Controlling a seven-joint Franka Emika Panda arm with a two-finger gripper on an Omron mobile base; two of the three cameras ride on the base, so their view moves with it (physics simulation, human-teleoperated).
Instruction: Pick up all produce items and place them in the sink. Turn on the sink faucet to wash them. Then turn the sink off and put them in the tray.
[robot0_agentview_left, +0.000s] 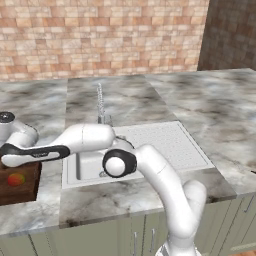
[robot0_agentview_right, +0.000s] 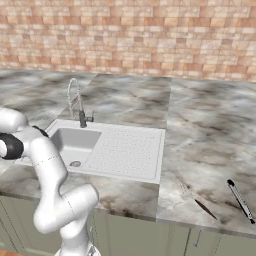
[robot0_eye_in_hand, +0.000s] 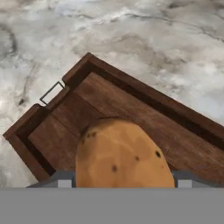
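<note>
A brown oval produce item (robot0_eye_in_hand: 122, 153) sits between my gripper's (robot0_eye_in_hand: 124, 183) fingertips (robot0_eye_in_hand: 65, 180) in the hand view, close to the camera, and the gripper is shut on it. It hangs well above the floor of the dark wooden tray (robot0_eye_in_hand: 144, 94), near one corner. In the left base view the tray (robot0_agentview_left: 22, 192) lies on the counter left of the sink (robot0_agentview_left: 165, 145), and the red-and-yellow-green fruit (robot0_agentview_left: 16, 179) rests inside it under my forearm. The chrome faucet (robot0_agentview_left: 101, 105) stands behind the basin (robot0_agentview_right: 75, 145), and I see no water running.
Marble counter surrounds the sink unit (robot0_agentview_right: 125, 150) and its faucet (robot0_agentview_right: 75, 100). Two slim utensils (robot0_agentview_right: 240, 200) (robot0_agentview_right: 200, 202) lie on the counter at the far right. A brick wall runs along the back. Cabinet doors are below the counter edge.
</note>
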